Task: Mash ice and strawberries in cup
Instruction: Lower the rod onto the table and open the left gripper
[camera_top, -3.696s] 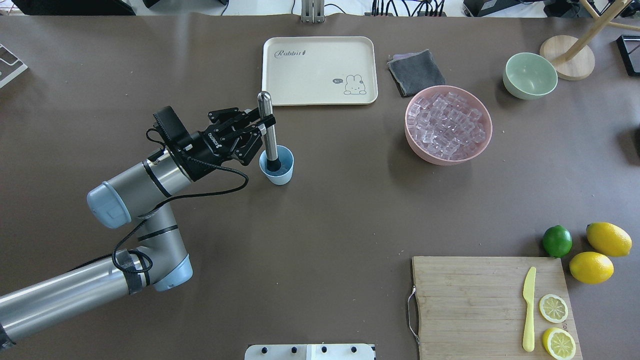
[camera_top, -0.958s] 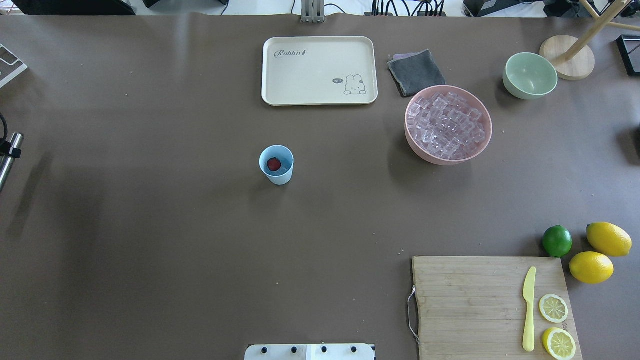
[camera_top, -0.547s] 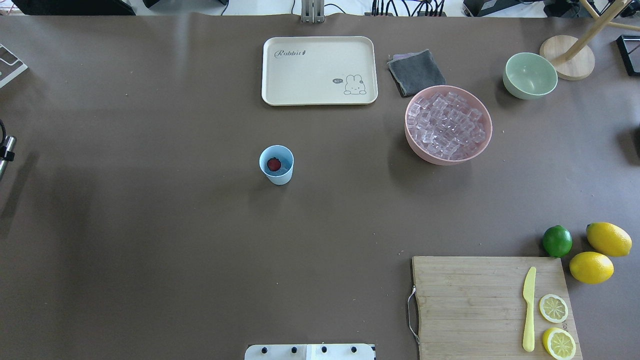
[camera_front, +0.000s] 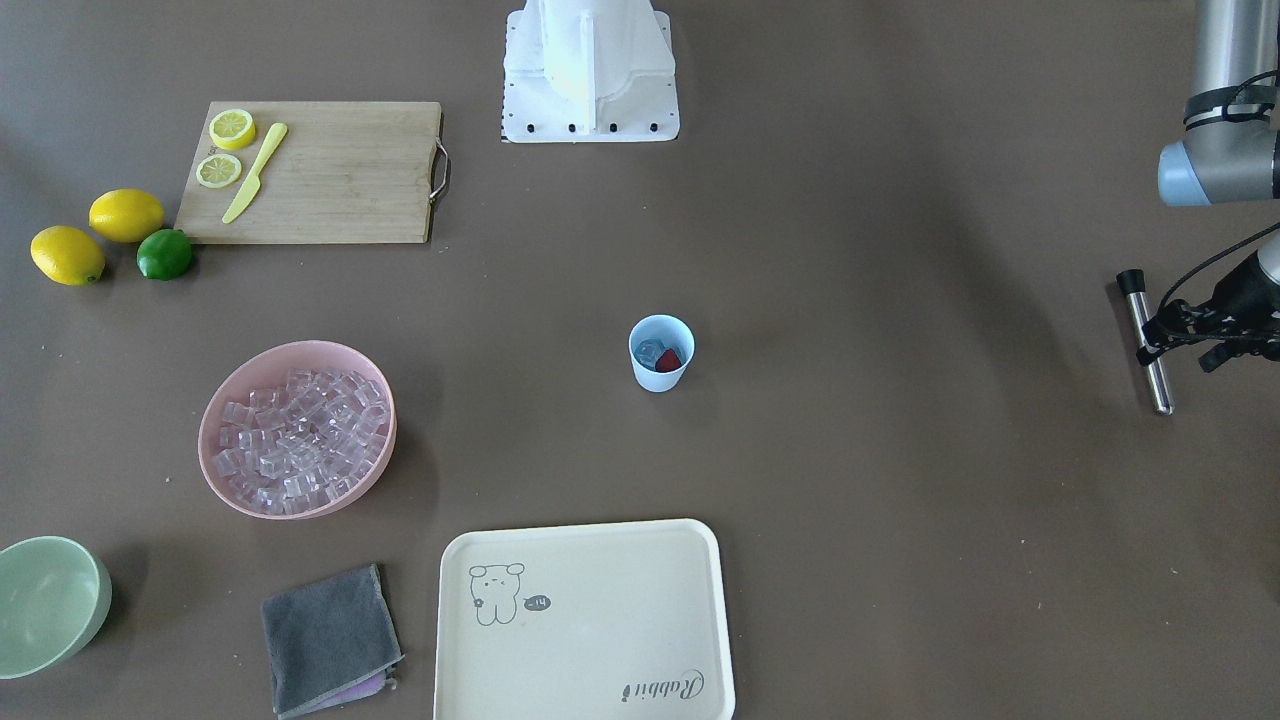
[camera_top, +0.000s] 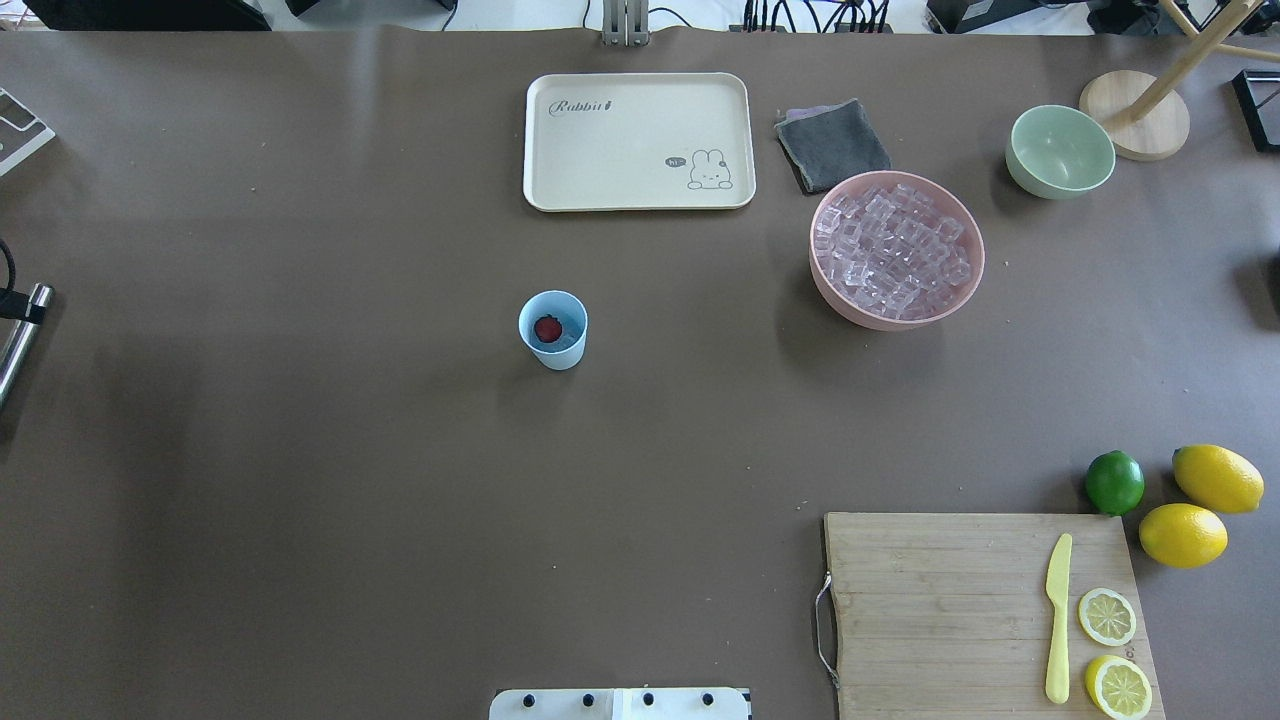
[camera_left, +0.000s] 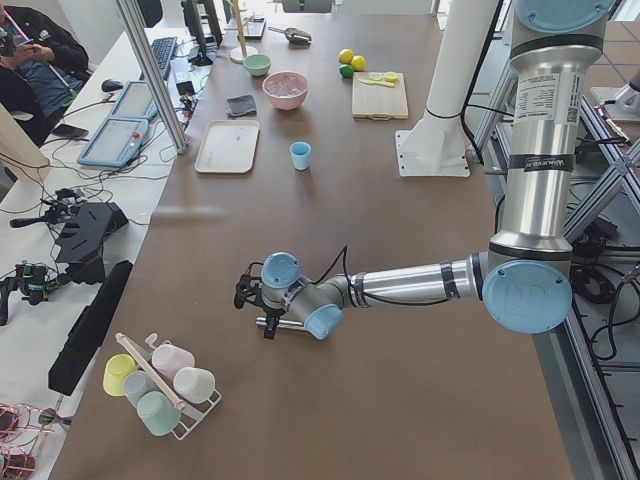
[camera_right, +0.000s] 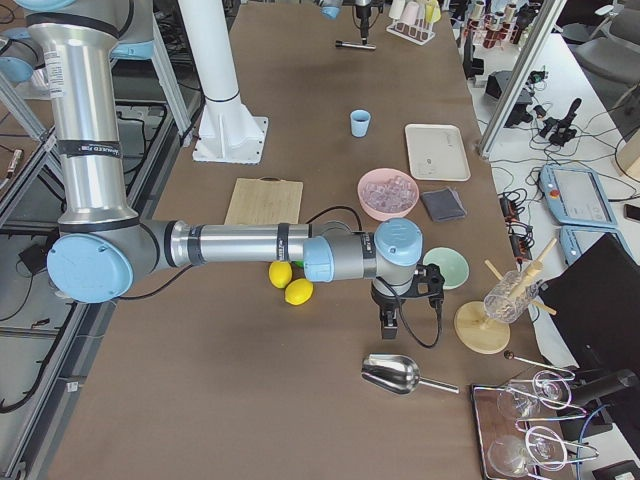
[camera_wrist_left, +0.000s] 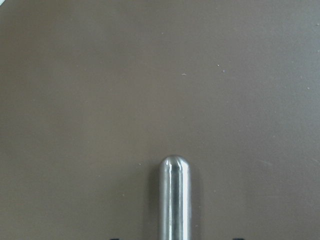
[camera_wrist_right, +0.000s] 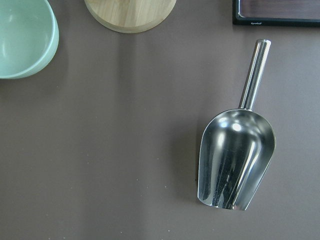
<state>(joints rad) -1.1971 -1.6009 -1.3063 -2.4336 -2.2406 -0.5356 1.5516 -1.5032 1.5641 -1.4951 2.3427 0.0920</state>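
The light-blue cup stands mid-table, also in the front view. Inside it are a red strawberry and a clear ice cube. More ice fills the pink bowl. My left gripper is far off at the table's left end, opening to let go of a steel muddler flat on the table; its rounded end shows in the left wrist view. My right gripper hovers past the green bowl, above a steel scoop; it is open.
A cream tray and grey cloth lie at the back. A pale green bowl and wooden stand are back right. A cutting board with knife and lemon slices, a lime and lemons sit front right.
The left arm has lifted the muddler out of the cup and carried it to the table's left edge, baring the strawberry. Over the last second the muddler was lowered onto the table there.
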